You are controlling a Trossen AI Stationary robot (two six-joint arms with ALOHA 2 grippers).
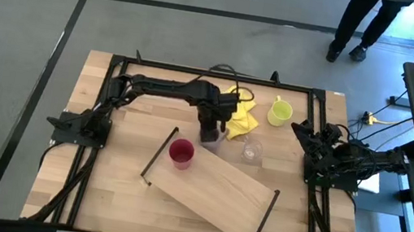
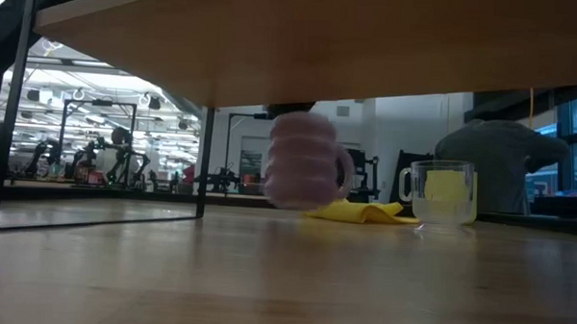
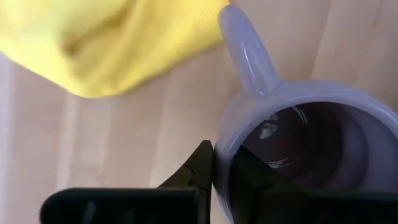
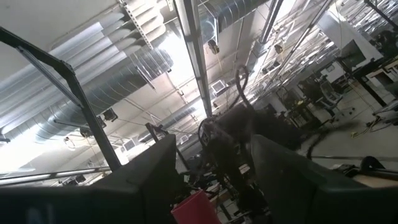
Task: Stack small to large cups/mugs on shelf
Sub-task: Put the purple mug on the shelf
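1. the left gripper (image 3: 214, 168) is over the middle of the worktop (image 1: 113, 192), just beyond the far long edge of the shelf (image 1: 213, 187).
2. its fingers (image 3: 198, 167) are narrowed onto the rim of the purple mug (image 3: 298, 149); one finger sits outside the wall and the other inside, so the rim is pinched between them.
3. in the left wrist view the mug handle points away from the fingers toward the yellow cloth (image 3: 106, 43), which lies close to it.
4. in the low view the purple mug (image 2: 305, 172) is upright just beyond the shelf; whether its base touches the worktop cannot be told.
5. the shelf lies diagonally across the middle of the worktop, with a thin black rail (image 1: 158, 155) at each short end.
6. the red cup (image 1: 181, 153) stands upright on the shelf at its end nearer the left edge of the worktop.
7. the clear glass tumbler (image 1: 251, 150) stands on the worktop just beside the far long edge of the shelf, near the purple mug and apart from it.
8. the yellow-green mug (image 1: 278, 112) stands toward the far edge of the worktop, beside the yellow cloth.
9. the right gripper (image 4: 211, 177) is folded back at the right edge of the worktop, fingers partly open and holding nothing.
10. a person (image 1: 364, 24) stands on the floor beyond the far edge of the worktop.
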